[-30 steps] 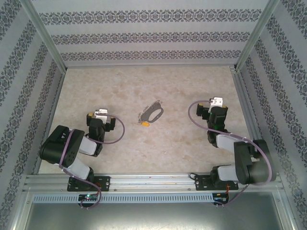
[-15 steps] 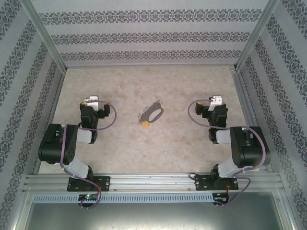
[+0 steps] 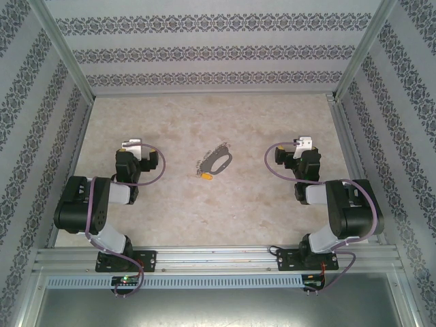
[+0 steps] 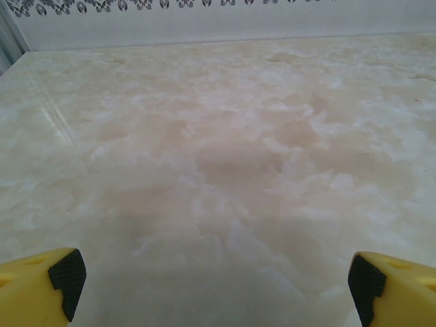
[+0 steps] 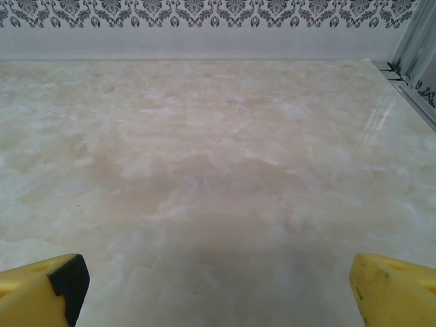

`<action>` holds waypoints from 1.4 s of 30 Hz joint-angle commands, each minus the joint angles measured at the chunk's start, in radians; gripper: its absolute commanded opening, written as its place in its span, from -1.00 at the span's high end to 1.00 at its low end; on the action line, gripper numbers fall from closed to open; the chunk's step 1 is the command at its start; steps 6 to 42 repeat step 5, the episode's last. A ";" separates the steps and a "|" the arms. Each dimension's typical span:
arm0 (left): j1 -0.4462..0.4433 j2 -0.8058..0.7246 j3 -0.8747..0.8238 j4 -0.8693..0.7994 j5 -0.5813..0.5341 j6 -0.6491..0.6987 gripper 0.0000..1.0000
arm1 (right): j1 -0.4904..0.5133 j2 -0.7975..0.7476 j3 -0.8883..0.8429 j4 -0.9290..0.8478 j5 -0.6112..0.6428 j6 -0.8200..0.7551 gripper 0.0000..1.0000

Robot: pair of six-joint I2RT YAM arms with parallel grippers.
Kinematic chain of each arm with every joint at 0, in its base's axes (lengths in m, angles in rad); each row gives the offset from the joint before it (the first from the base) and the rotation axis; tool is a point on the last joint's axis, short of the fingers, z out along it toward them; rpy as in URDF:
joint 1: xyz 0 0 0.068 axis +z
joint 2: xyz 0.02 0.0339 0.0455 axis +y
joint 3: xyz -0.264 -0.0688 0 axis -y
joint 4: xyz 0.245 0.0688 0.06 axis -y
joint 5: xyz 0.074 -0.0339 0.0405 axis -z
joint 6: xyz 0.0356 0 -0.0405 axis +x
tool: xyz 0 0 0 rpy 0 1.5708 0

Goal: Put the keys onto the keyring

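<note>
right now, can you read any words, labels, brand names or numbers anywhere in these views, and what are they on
No text can be read in these views.
keyring: too small to tell if it has any marking.
key: yellow head, nothing legible at this size.
walls: printed ornament bands, no letters or numbers.
table: marbled surface, no label or sign.

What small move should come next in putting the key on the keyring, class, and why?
Probably swing the left hand rightward toward the yellow-headed key. It and the right hand stand open and empty, while the key lies untouched on the table by the keyring, between the arms.
</note>
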 commanded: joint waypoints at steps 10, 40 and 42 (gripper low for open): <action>0.003 -0.017 -0.022 0.009 0.114 0.016 -1.00 | -0.014 -0.023 -0.024 0.060 -0.054 0.006 -0.95; 0.003 -0.017 -0.022 0.009 0.114 0.016 -1.00 | -0.014 -0.023 -0.024 0.060 -0.054 0.006 -0.95; 0.003 -0.017 -0.022 0.009 0.114 0.016 -1.00 | -0.014 -0.023 -0.024 0.060 -0.054 0.006 -0.95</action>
